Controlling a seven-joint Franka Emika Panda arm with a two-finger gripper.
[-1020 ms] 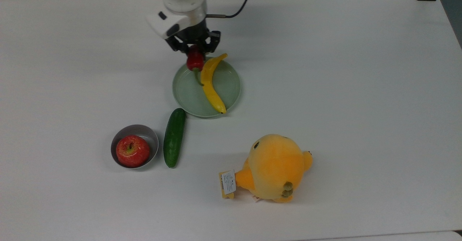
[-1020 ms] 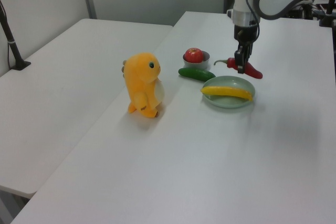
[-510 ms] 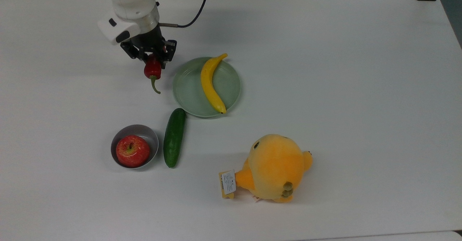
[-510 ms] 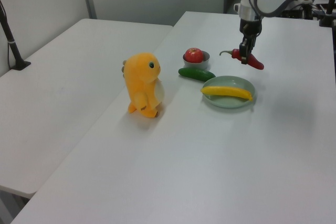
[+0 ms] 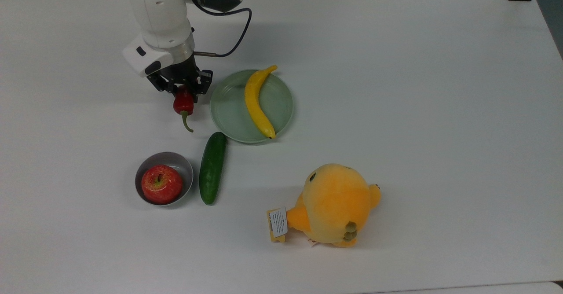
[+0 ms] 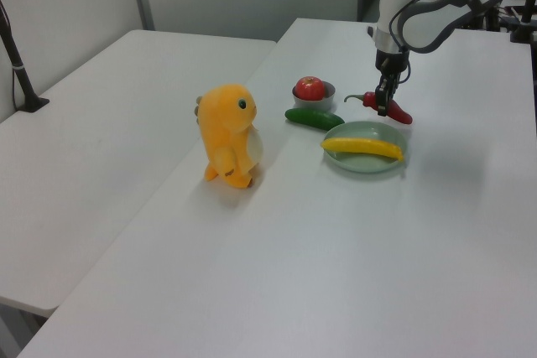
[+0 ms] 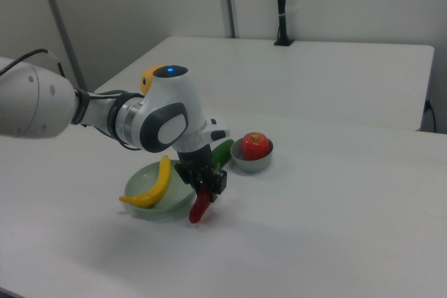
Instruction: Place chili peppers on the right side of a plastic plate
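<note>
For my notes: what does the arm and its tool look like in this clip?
The arm has glossy white rounded shells with dark grey joint sections and a small blue light on top. A thin black cable loops along the wrist. The tool is black, under a white block.

**Bystanders on the white desk**

A yellow banana (image 5: 257, 103) lies curved, its stalk end pointing to the far edge of the top view. A dark green cucumber (image 5: 212, 167) lies on the desk (image 5: 440, 109), just beside a small grey bowl (image 5: 180, 163) on the top view's left. A red apple (image 5: 161, 184) sits in that bowl, stem up. Well apart, toward the top view's lower right, stands an orange plush toy (image 5: 334, 203) with a paper tag (image 5: 278, 222).
</note>
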